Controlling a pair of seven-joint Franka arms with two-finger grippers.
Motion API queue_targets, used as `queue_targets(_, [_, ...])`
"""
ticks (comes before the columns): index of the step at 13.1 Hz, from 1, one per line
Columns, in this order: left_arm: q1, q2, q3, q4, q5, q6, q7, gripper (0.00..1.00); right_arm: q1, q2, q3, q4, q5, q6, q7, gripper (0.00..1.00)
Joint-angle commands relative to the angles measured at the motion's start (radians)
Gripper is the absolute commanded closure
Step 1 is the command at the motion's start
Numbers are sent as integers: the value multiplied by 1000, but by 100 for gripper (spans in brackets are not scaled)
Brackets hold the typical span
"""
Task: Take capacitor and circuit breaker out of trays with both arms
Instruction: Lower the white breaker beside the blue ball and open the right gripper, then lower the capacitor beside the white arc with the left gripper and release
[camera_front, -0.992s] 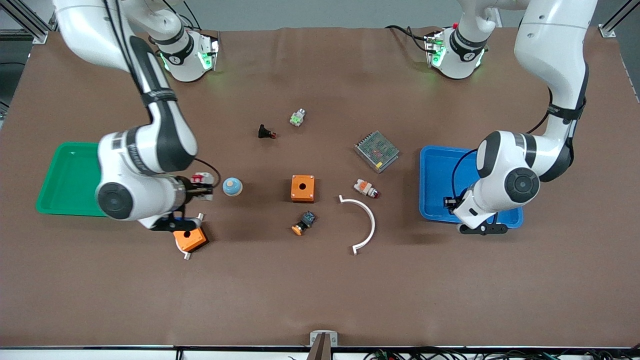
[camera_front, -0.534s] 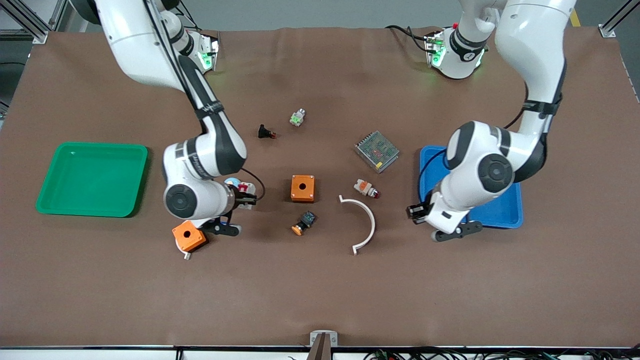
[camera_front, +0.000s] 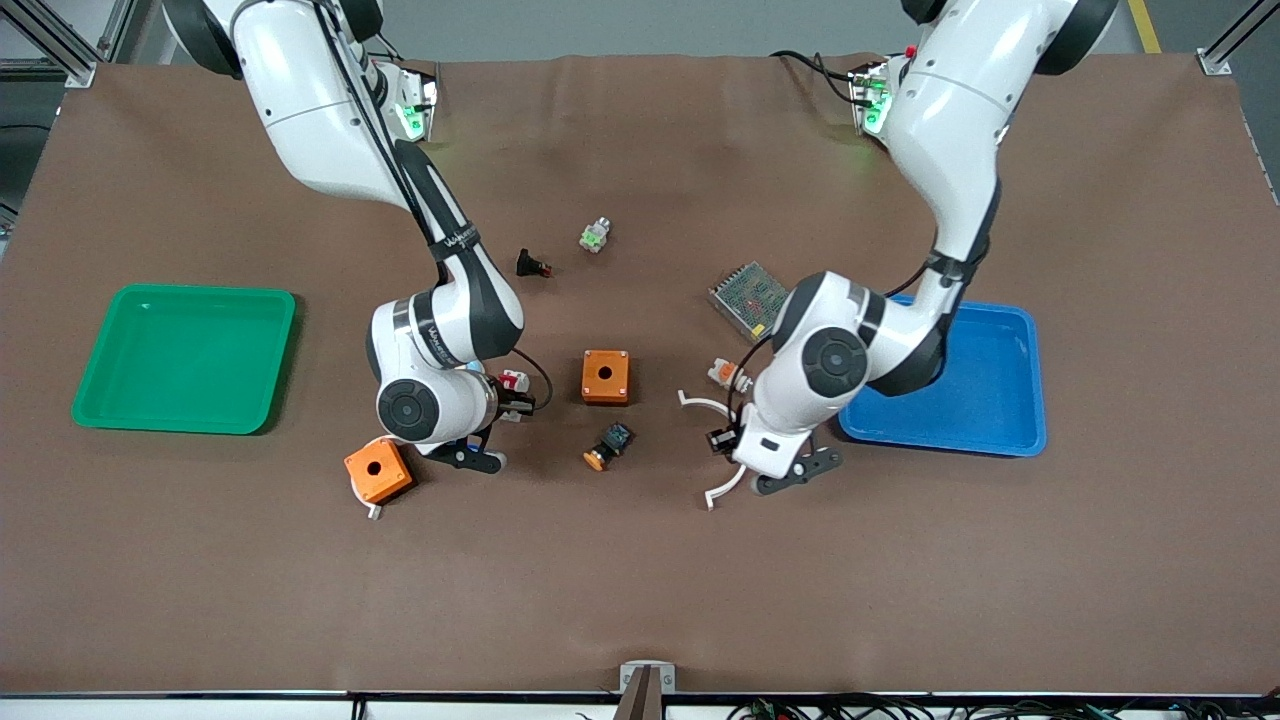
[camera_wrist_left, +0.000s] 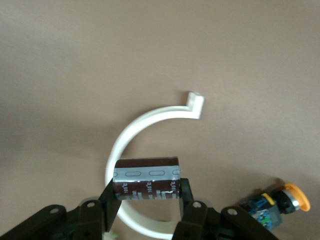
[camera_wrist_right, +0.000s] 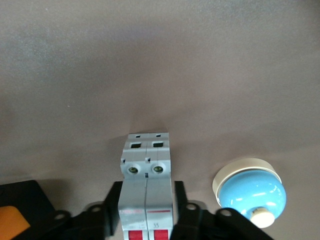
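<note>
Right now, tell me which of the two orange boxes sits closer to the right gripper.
The orange box mid-table is closer to the right gripper. The other orange box, toward the right arm's end of the table and nearer the front camera, is farther off.

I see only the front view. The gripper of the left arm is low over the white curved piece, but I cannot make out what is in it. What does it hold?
Observer: The left gripper is shut on the capacitor, a dark cylinder with a grey printed band, held crosswise between the fingers.
Operator: Is it exactly over the curved piece?
Observer: In the left wrist view, one end covers the band of the white arc. The rest seems to be over the space inside the arc.
Operator: And the other arm?
Observer: The right gripper is opening around the breaker. A blue dome button lies on the table beside it, which the arm mostly hides from you.
</note>
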Motion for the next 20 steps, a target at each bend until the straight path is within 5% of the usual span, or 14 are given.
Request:
queue_targets(1, [-46, 35, 6, 42, -16, 46, -39, 99, 0, -14, -4, 31, 24, -22, 16, 0])
queue_targets(5, [-104, 79, 14, 42, -12, 77, -62, 91, -15, -150, -78, 30, 4, -155, 2, 0])
queue_targets(10, [-109, 118, 17, 42, -4, 210, -58, 60, -20, -424, -173, 26, -139, -364, -12, 0])
queue_targets(13, [-109, 115, 29, 44, -3, 229, -52, 17, -58, -547, -196, 10, -278, -453, -235, 0])
queue_targets(15, [-109, 95, 51, 44, 14, 227, -53, 0, -137, -612, -196, -35, -282, -447, -353, 0])
queue_targets(20, [-97, -68, 109, 41, 57, 105, -50, 0, -227, -696, -196, -72, -289, -387, -530, 0])
